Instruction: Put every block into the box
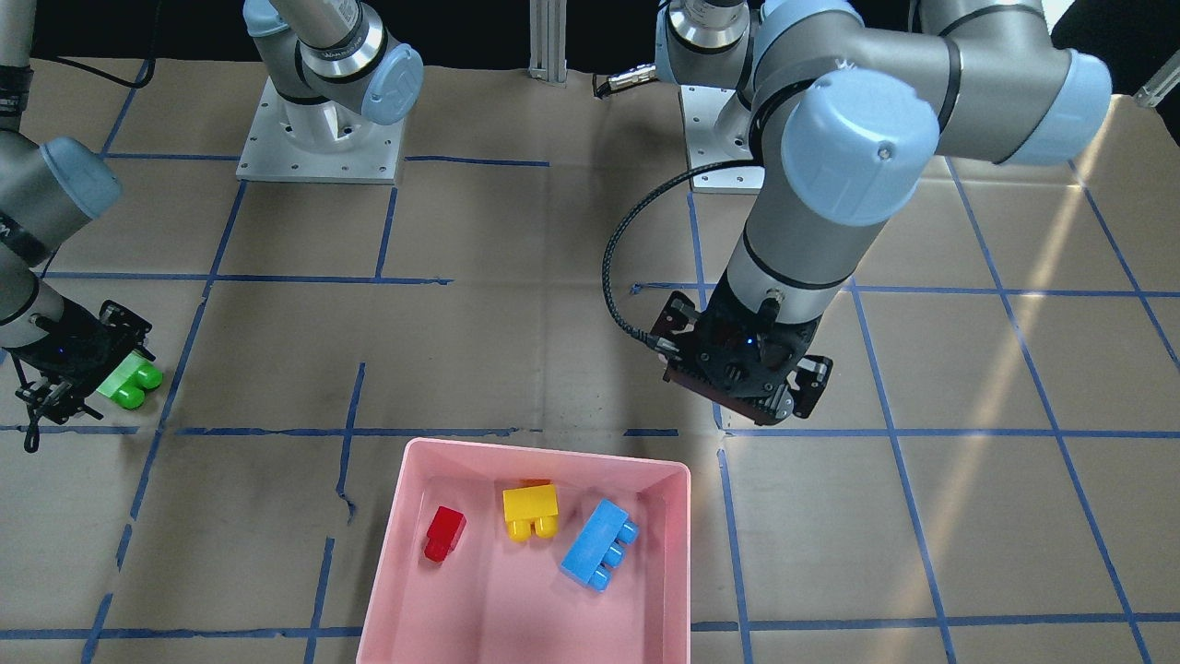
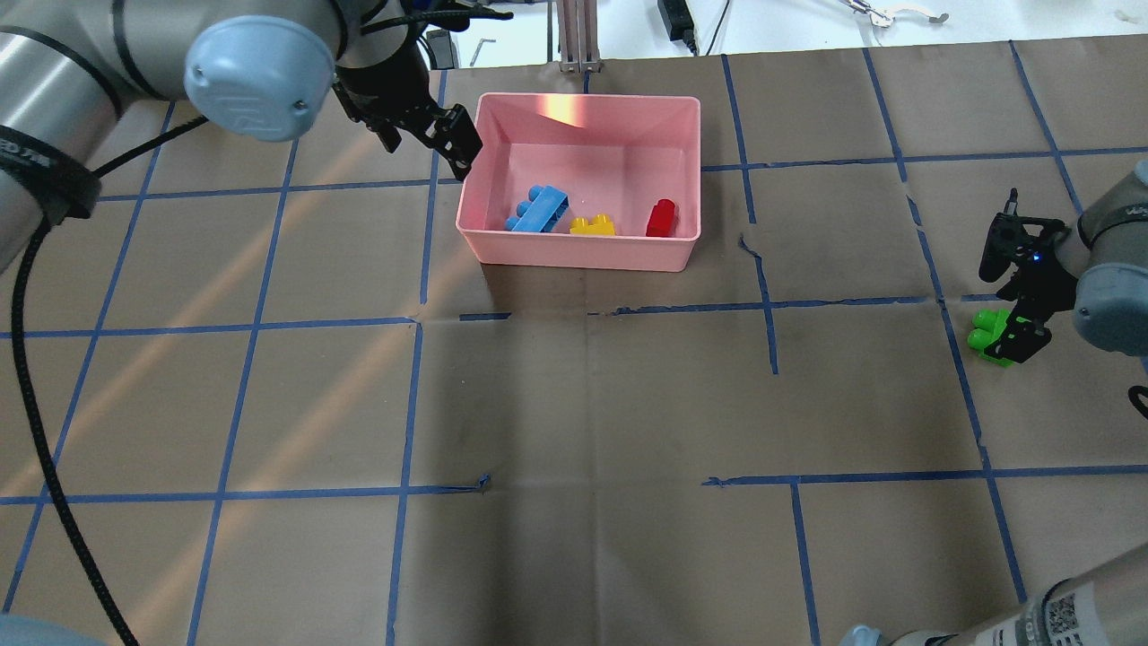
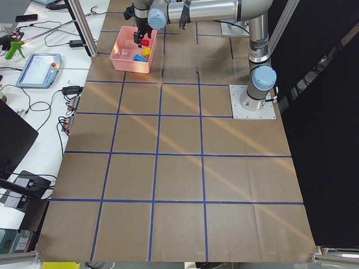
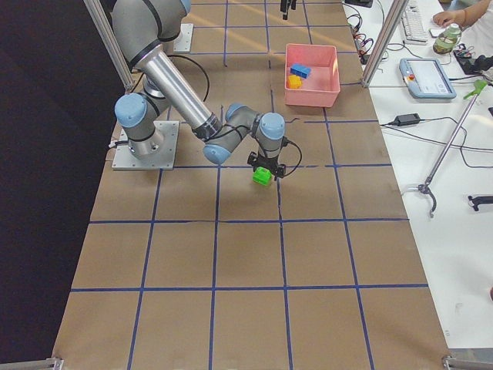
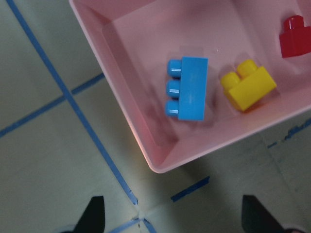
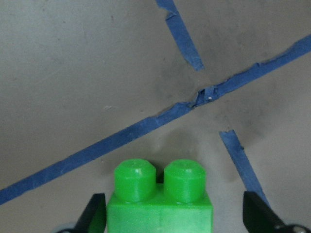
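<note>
The pink box (image 2: 583, 99) stands at the far middle of the table. In it lie the blue three-stud block (image 2: 538, 208), the yellow two-stud block (image 2: 592, 225) and the red one-stud block (image 2: 662, 217). The green two-stud block (image 2: 985, 330) lies on the table at the far right. My right gripper (image 2: 1009, 301) is open, low over it, its fingers either side of the block (image 6: 159, 199). My left gripper (image 2: 439, 135) is open and empty, just outside the box's left corner (image 5: 155, 167).
Brown paper with blue tape lines (image 2: 413, 323) covers the table. The two arm bases (image 1: 318, 138) stand on the robot's side. An aluminium post (image 2: 574, 36) rises just behind the box.
</note>
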`<state>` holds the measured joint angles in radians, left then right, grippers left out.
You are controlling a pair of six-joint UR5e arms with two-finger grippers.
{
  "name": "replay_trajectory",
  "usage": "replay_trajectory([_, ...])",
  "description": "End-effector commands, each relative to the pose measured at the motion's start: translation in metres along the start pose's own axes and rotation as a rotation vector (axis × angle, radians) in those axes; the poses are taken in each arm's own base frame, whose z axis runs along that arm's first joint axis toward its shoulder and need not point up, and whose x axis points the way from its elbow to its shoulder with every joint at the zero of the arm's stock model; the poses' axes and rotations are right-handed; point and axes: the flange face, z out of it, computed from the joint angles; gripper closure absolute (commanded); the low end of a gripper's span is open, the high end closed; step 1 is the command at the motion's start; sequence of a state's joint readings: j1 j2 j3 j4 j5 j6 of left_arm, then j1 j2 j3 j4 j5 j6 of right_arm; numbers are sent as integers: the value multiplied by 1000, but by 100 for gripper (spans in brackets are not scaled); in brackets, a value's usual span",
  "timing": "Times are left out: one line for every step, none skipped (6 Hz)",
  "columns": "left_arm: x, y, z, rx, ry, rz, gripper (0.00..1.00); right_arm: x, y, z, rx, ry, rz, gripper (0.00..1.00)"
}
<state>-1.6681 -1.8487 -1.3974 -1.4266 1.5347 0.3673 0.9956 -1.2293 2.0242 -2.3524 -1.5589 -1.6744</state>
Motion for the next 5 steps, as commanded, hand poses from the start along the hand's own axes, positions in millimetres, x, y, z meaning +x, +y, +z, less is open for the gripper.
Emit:
replay_trajectory([1, 35, -28, -53, 1, -144, 1, 0, 0, 1, -2, -4, 16, 2])
replay_trajectory([-8, 51, -38, -68, -37, -252, 1, 0, 0, 1, -3, -2, 69, 37])
replay_trajectory([-7, 79, -48, -113, -25, -298, 1, 0, 1, -2, -6, 2, 77, 52])
replay_trajectory([-15, 89, -40, -119, -19, -320, 1, 0, 1, -4, -6, 4, 78, 61])
replay_trajectory([-16, 92, -49, -80, -30, -329, 1, 3, 1, -10, -8, 14, 81, 64])
